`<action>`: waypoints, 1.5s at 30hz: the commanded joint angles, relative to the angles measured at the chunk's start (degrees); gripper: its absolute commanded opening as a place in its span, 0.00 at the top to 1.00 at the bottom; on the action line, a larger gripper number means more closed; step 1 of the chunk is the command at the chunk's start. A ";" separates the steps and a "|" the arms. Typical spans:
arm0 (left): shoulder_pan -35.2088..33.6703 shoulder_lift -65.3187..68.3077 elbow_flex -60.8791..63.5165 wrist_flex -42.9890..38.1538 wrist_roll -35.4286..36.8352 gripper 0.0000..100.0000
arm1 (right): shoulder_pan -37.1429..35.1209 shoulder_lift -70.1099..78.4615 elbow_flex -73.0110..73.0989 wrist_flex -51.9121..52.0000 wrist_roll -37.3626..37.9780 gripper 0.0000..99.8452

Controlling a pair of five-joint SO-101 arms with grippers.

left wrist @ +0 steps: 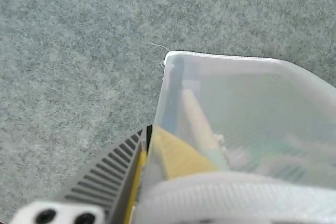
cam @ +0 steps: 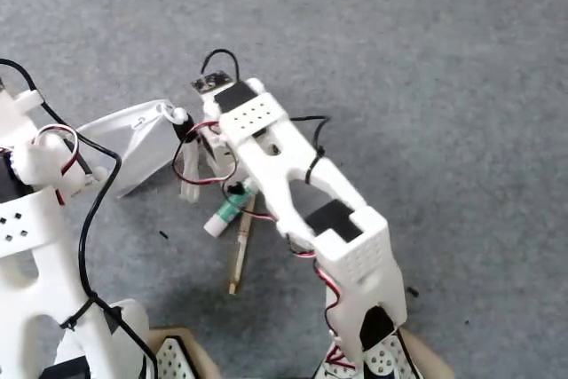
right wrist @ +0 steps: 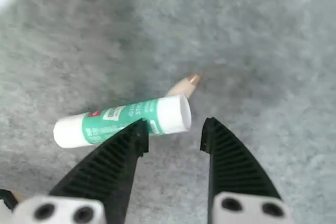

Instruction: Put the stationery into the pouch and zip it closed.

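A translucent white pouch [cam: 133, 144] lies at the table's left, and my left gripper [cam: 84, 166] is shut on its edge. In the left wrist view the pouch [left wrist: 236, 108] shows a pale stick-like item and the yellow pad of the left gripper's other finger through its side. A green and white glue stick [cam: 226, 209] lies on the grey cloth beside a wooden pencil [cam: 240, 250]. My right gripper [cam: 200, 185] hangs open just above them, between the pouch and the glue stick. Its black fingers [right wrist: 126, 150] stand over the glue stick [right wrist: 121, 119], with the pencil tip [right wrist: 185, 84] beyond.
Grey felt-like cloth [cam: 444, 86] covers the table, with wide free room to the right and at the back. Both arm bases stand at the front edge. Cables loop around the right arm [cam: 302, 184].
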 commanded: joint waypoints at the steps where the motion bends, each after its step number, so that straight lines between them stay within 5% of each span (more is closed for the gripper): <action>1: -0.48 -0.26 -0.92 -0.18 0.70 0.97 | 1.49 -2.07 -3.12 1.49 -2.90 0.82; 19: -0.48 -0.35 -0.92 -0.18 0.70 0.97 | -0.26 10.15 -3.30 -5.45 -11.69 0.82; 45: -0.48 -0.35 -0.92 -0.18 0.70 0.97 | 1.14 12.88 -22.99 -1.49 -2.99 0.98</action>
